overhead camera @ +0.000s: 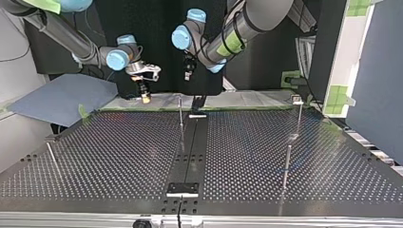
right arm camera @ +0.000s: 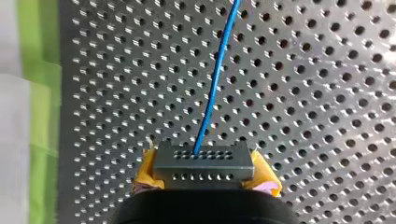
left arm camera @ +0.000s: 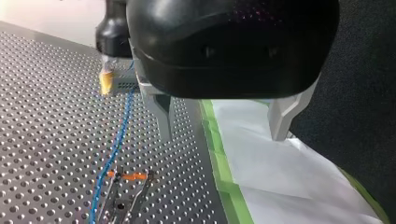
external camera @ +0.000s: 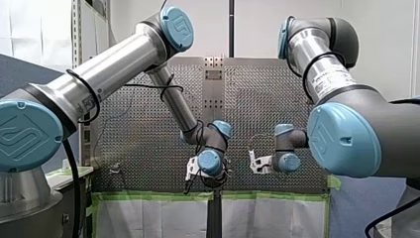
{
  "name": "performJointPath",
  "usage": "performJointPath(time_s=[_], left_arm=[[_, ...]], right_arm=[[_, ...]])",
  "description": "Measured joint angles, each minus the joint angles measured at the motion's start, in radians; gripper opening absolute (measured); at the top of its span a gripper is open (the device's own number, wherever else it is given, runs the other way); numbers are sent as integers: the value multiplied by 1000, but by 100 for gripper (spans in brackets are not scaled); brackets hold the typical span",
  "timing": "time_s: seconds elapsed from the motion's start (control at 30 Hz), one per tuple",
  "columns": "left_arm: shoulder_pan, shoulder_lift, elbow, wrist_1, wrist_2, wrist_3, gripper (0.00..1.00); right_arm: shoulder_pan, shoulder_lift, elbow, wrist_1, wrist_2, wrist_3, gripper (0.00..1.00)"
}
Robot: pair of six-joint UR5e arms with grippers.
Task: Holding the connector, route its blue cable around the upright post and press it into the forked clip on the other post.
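Observation:
In the right wrist view my right gripper (right arm camera: 205, 173) is shut on a grey connector (right arm camera: 203, 162), pinched between its yellow pads (right arm camera: 145, 172). The blue cable (right arm camera: 215, 79) leaves the connector and runs ahead over the perforated plate. From the left wrist view, my left gripper (left arm camera: 222, 126) hangs open over the plate's taped edge, nothing between its metal fingers (left arm camera: 163, 115). Beyond it, my right gripper (left arm camera: 112, 42) holds the connector (left arm camera: 122, 84), and the blue cable (left arm camera: 116, 144) trails past a forked metal clip (left arm camera: 125, 198) with an orange band.
Thin upright posts stand on the perforated table (overhead camera: 119, 156): one near the middle back (overhead camera: 180, 116), two at the top view's right (overhead camera: 298, 118) (overhead camera: 286, 166), one at its left (overhead camera: 52, 156). Green tape (left arm camera: 219, 158) and white sheet line the table's edge by the arms.

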Motion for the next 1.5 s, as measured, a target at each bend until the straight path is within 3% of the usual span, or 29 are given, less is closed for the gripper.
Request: performJointPath(time_s=[0.7, 1.17, 1.5], left_arm=[[1, 1, -3, -40, -70, -16, 100], [13, 3, -45, -22, -75, -15, 100], [9, 3, -46, -21, -75, -15, 100]], right_arm=[[39, -2, 117, -89, 36, -1, 0], [56, -60, 142, -95, 42, 9, 0], [74, -66, 164, -111, 56, 17, 0]])
